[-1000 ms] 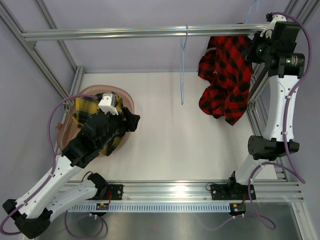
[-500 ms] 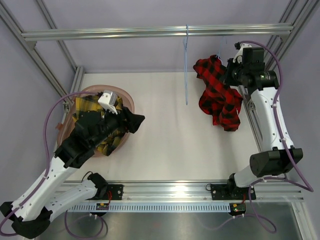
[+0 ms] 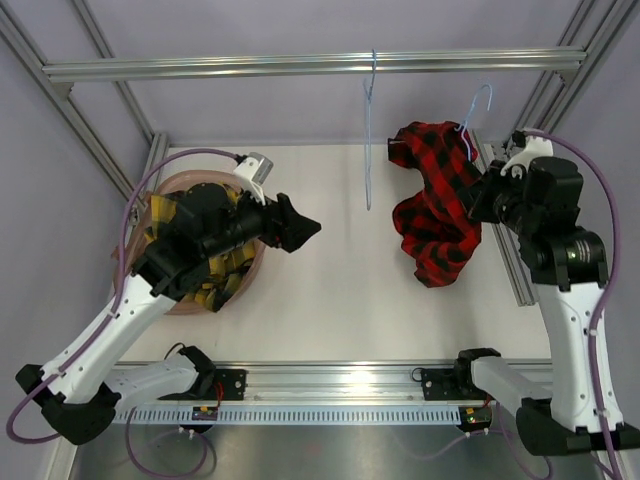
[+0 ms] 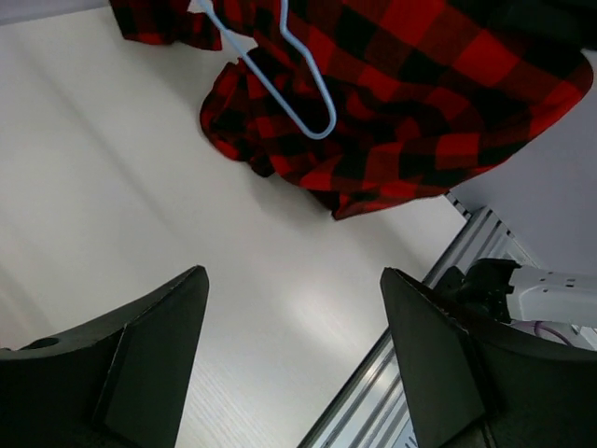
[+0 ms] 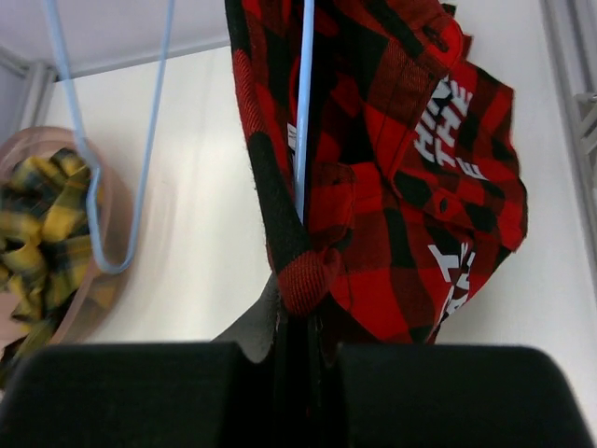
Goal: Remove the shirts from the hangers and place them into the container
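And there it went: the red-and-black plaid flannel shirt (image 3: 435, 215) came away from the silver aluminium rail (image 3: 250, 66), still draped on its thin light-blue wire hanger (image 3: 478, 105). You brought both down toward the right side of the white table (image 3: 340, 300), and the hook ended up free in the air. Your right gripper (image 5: 298, 327) stayed clenched on the hanger's wire, red cloth bunched against it. Whether the hem touched the table, I couldn't tell.

Over on the left, the yellow-and-black plaid shirt (image 3: 165, 215) lay heaped in the translucent pinkish-brown oval tub (image 3: 190, 182). You swung your left gripper (image 3: 300, 235) out from over it toward mid-table, jaws spread and empty, facing the red shirt. The second light-blue hanger (image 3: 368, 130) hung bare from the rail between the arms.

So one shirt was in. The red one still had to come off its wire, and your left looked set to pull it.
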### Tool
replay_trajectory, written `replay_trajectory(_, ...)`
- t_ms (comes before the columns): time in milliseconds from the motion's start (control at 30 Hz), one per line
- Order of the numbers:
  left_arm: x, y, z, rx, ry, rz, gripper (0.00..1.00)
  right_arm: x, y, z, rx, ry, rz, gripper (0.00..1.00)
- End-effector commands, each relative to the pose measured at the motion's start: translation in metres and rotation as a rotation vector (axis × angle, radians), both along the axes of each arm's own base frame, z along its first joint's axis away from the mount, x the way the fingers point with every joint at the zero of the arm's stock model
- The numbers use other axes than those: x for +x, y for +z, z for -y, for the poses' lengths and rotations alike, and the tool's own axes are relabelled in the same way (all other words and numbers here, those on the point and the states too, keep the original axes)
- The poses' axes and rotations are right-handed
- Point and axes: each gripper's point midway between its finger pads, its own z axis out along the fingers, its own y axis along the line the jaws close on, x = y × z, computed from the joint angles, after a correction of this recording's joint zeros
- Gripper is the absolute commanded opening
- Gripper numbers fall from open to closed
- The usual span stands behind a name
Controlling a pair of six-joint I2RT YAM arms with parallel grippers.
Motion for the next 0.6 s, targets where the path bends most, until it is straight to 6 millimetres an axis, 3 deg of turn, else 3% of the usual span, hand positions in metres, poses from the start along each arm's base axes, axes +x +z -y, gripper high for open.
replay_trajectory(0, -0.015, 0.056, 0.011, -0.073, -0.118, 0.11, 0.82, -0.045, 0.005, -0.038, 0.132, 0.184, -0.007, 0.0)
replay_trajectory(67, -0.02, 0.07, 0.02, -0.092, -0.182, 0.132, 0.87, -0.066, -0.005, -0.047, 0.163, 0.244, -0.041, 0.0)
replay_trajectory(100, -0.023, 0.092, 0.022, -0.117, -0.206, 0.172, 0.88, -0.083, -0.003, -0.055, 0.193, 0.292, -0.034, 0.0)
replay_trajectory(167, -0.028, 0.103, 0.037, -0.132, -0.306, 0.172, 0.89, -0.11, -0.008, -0.058, 0.208, 0.338, -0.046, 0.0)
replay_trajectory(200, -0.035, 0.127, 0.039, -0.167, -0.341, 0.208, 0.89, -0.12, -0.011, -0.06, 0.209, 0.361, -0.05, 0.0)
replay_trajectory(233, -0.039, 0.139, 0.044, -0.19, -0.387, 0.234, 0.9, -0.128, -0.015, -0.061, 0.209, 0.375, -0.061, 0.0)
replay_trajectory(300, -0.046, 0.143, 0.059, -0.205, -0.515, 0.228, 0.92, -0.153, -0.019, -0.067, 0.23, 0.441, -0.076, 0.0)
replay_trajectory(333, -0.05, 0.158, 0.062, -0.224, -0.551, 0.257, 0.93, -0.161, -0.023, -0.07, 0.243, 0.465, -0.089, 0.0)
replay_trajectory(400, -0.049, 0.153, 0.081, -0.231, -0.674, 0.209, 0.93, -0.183, -0.022, -0.079, 0.28, 0.548, -0.088, 0.0)
replay_trajectory(433, -0.054, 0.167, 0.084, -0.257, -0.726, 0.243, 0.93, -0.19, -0.022, -0.081, 0.29, 0.571, -0.088, 0.0)
replay_trajectory(467, -0.061, 0.165, 0.088, -0.263, -0.811, 0.228, 0.93, -0.199, -0.021, -0.084, 0.308, 0.599, -0.08, 0.0)
replay_trajectory(567, -0.054, 0.155, 0.106, -0.306, -0.909, 0.148, 0.9, -0.221, -0.017, -0.094, 0.372, 0.688, -0.074, 0.0)
